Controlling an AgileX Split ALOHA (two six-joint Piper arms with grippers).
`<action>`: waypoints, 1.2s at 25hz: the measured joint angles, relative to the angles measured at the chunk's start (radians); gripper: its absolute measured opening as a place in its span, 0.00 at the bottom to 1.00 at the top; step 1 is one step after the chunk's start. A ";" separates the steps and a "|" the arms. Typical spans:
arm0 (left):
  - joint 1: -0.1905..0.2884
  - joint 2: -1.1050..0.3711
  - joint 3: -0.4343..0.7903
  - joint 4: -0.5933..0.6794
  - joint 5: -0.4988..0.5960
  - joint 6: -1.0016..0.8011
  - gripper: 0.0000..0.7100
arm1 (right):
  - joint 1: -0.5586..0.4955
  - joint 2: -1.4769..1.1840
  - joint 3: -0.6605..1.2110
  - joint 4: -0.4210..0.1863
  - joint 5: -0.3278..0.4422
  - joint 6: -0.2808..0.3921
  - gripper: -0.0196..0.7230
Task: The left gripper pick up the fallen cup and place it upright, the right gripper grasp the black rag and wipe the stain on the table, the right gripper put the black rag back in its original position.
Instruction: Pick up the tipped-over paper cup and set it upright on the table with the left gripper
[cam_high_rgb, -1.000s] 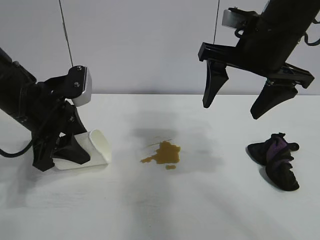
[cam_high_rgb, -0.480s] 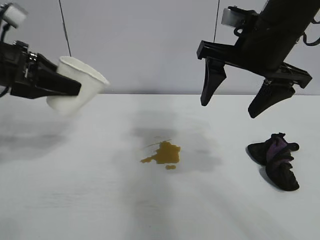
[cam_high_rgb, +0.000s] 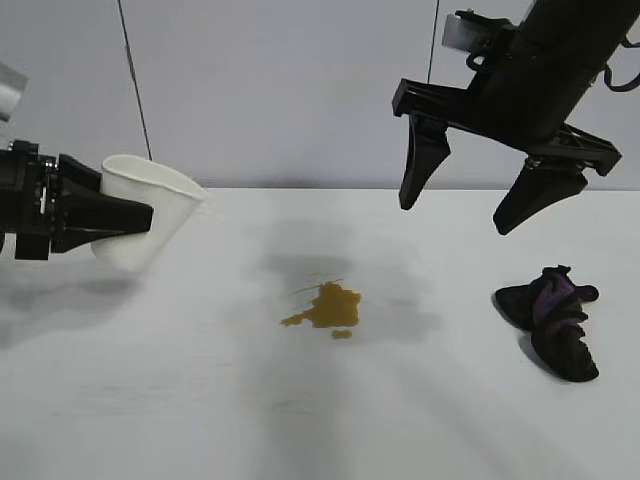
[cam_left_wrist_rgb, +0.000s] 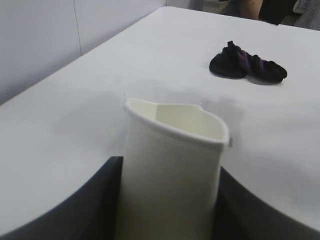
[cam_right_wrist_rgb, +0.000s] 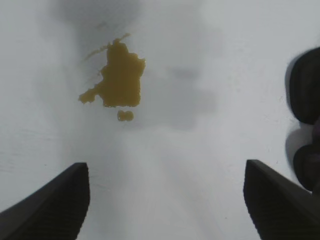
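My left gripper (cam_high_rgb: 140, 215) is shut on the white paper cup (cam_high_rgb: 145, 222) and holds it tilted above the table's left side, mouth up and to the right. In the left wrist view the cup (cam_left_wrist_rgb: 172, 170) sits squeezed between the two black fingers (cam_left_wrist_rgb: 100, 200). My right gripper (cam_high_rgb: 460, 205) hangs open and empty high above the table (cam_high_rgb: 320, 420), between the stain and the rag. The yellow-brown stain (cam_high_rgb: 328, 307) lies mid-table and shows in the right wrist view (cam_right_wrist_rgb: 119, 76). The black rag (cam_high_rgb: 555, 320) with purple folds lies at the right.
The rag also shows far off in the left wrist view (cam_left_wrist_rgb: 247, 64) and at the edge of the right wrist view (cam_right_wrist_rgb: 306, 85). A grey wall stands behind the table. Two thin cables hang at the back.
The left gripper lifted the cup off the table, swung it up to the left, and has now lowered it a little. The right gripper has stayed nearly still.
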 joint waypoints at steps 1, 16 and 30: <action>-0.006 0.007 -0.003 0.001 0.002 0.005 0.47 | 0.000 0.000 0.000 0.000 -0.003 0.000 0.80; -0.014 0.099 -0.014 -0.008 -0.002 0.009 0.60 | 0.000 0.000 0.000 0.002 -0.026 0.000 0.80; -0.026 -0.146 -0.014 -0.003 -0.154 -0.539 0.98 | 0.000 0.000 0.000 0.002 -0.031 -0.007 0.80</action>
